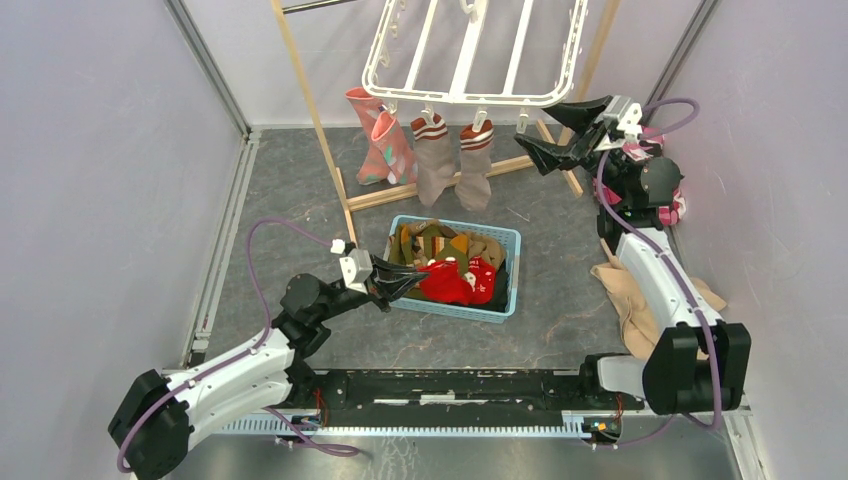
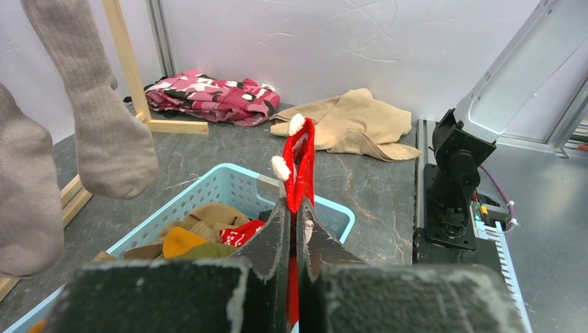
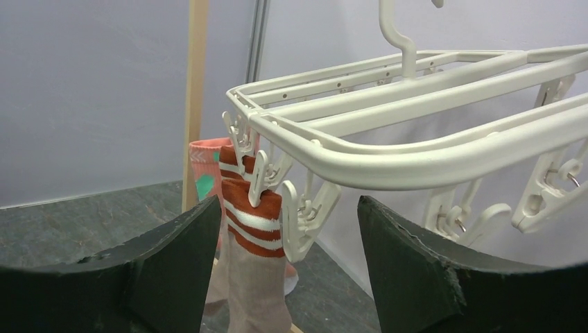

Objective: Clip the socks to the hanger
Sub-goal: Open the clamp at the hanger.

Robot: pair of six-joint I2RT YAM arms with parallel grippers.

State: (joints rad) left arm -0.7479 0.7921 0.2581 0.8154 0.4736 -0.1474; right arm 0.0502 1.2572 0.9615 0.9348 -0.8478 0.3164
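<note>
Left pincer (image 2: pixel 295 211) tight on red sock (image 2: pixel 301 163), near basket rim (image 2: pixel 229 168)

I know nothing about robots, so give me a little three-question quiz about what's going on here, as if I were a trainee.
1. True or false: the left gripper is pinching a red sock.
2. Which describes the right gripper? A: shut on a sock. B: open, beside the white hanger. C: shut on nothing.
3. How many socks are already hanging from the hanger's clips?

Key: 1 true. 2 B. 3 four: two pink, two grey-brown with striped cuffs.
</note>
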